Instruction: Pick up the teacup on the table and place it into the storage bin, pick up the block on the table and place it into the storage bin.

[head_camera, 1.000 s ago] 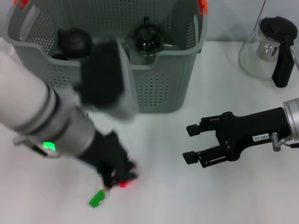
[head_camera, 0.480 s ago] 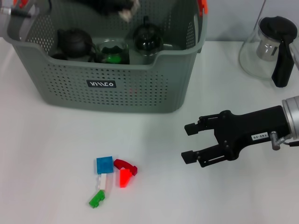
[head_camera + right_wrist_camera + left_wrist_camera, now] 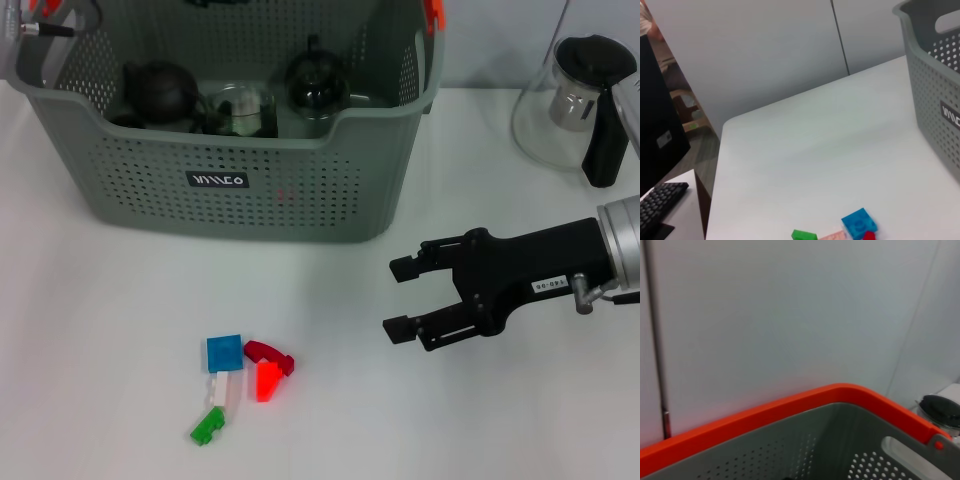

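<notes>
Right gripper (image 3: pixel 397 297) hovers with jaws wide over the table (image 3: pixel 90 340), near its right edge. Blocks (image 3: pixel 240 385) sit near the front edge, storage bin (image 3: pixel 300 190) at the back. Left gripper's out of sight, can't tell.

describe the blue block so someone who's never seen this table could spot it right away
Start at the storage bin and come forward across the white table to the small cluster of blocks. The blue block is the square one at the cluster's bin-side end, the only blue piece.
</notes>
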Available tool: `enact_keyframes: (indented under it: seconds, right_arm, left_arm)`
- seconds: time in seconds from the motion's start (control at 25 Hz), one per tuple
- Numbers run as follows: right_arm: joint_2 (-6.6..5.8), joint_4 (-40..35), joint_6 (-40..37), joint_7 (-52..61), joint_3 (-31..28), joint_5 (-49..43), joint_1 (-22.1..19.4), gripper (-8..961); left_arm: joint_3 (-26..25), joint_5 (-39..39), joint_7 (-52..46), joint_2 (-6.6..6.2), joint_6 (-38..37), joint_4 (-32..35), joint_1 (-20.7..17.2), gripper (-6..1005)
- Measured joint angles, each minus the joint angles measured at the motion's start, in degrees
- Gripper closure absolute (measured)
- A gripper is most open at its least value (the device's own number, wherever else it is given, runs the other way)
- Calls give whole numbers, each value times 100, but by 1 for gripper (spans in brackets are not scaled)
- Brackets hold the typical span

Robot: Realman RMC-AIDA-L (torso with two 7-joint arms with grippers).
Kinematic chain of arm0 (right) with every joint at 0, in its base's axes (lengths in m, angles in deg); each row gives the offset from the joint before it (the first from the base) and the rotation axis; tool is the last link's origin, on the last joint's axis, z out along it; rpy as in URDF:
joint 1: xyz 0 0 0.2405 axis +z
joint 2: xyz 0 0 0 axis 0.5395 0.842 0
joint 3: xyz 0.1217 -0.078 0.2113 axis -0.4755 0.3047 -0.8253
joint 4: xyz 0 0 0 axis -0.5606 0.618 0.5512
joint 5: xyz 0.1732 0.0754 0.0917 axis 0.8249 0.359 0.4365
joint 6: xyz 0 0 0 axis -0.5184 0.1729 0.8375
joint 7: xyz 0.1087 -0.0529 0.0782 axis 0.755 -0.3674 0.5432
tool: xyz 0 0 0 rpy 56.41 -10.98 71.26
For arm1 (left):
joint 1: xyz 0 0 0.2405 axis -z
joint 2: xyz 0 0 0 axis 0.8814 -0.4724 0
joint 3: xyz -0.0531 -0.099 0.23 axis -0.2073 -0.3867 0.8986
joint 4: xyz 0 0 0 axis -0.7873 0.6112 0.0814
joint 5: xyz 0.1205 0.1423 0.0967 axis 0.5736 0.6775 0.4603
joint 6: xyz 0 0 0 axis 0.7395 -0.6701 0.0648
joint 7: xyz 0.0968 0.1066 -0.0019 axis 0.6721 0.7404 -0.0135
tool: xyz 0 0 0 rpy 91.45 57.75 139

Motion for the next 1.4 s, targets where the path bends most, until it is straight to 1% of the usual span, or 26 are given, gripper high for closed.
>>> enact_keyframes:
  seconds: [0.2, 0.28, 0.32, 0.44, 0.48, 0.52, 0.6, 0.64, 0.72, 0.8, 0.84, 0.96, 1.04, 1.12, 1.2, 1.4]
  right_arm:
    - [-54, -3, 3, -7, -3, -3, 32, 84]
    - [-62, -4, 3, -7, -2, -5, 36, 84]
    - [-66, -7, 3, -7, -4, -6, 35, 84]
    - [-71, -8, 5, -7, -47, -5, 31, 84]
    - [-71, -6, 2, -7, -60, -5, 30, 84]
    - [-70, -2, 3, -7, -71, -4, 27, 84]
    - [-66, 1, 1, -7, -91, 10, 15, 84]
    - [-60, 2, 3, -7, -111, 18, 8, 84]
    - [-36, 3, 9, -7, -146, 22, 2, 84]
    - [-11, 4, 39, 0, -168, 24, -8, 84]
    - [-1, 5, 44, 6, -179, 25, -11, 84]
    - [35, 56, 79, 31, -222, 27, -21, 84]
    - [41, 156, 132, 38, -235, 27, -5, 84]
    - [42, 246, 183, 32, -260, 27, 18, 84]
    - [44, 348, 238, 13, -281, 27, 40, 84]
    - [46, 437, 309, 18, -284, 27, 67, 85]
  left_arm:
    - [-68, -56, -8, 48, 7, 232, -153, 726]
    - [-135, -222, 1, 111, -162, 514, -300, 567]
    - [-150, -403, 22, 152, -375, 758, -419, 488]
    - [-124, -1025, 169, 312, -1267, 1600, -839, 343]
    - [-115, -1268, 286, 409, -1658, 1961, -1031, 295]
    - [-106, -1376, 362, 478, -1886, 2163, -1151, 247]
    - [-97, -1613, 683, 721, -2479, 2718, -1507, 175]
    - [-91, -1625, 922, 888, -2724, 3021, -1718, 139]
    - [30, -1585, 1320, 1086, -3005, 3497, -2112, 67]
    - [398, -1540, 1419, 1117, -3051, 3784, -2486, 67]
    - [677, -1521, 1367, 1101, -3051, 3941, -2698, 68]
    - [1132, -1306, 1210, 1097, -3223, 4328, -3126, 68]
    - [1466, -983, 1061, 1115, -3374, 4598, -3360, 68]
    - [1725, -658, 855, 1117, -3417, 4744, -3461, 69]
    - [1964, -241, 538, 1121, -3446, 4827, -3486, 69]
    - [2500, 568, -481, 1124, -3465, 4802, -3303, 67]
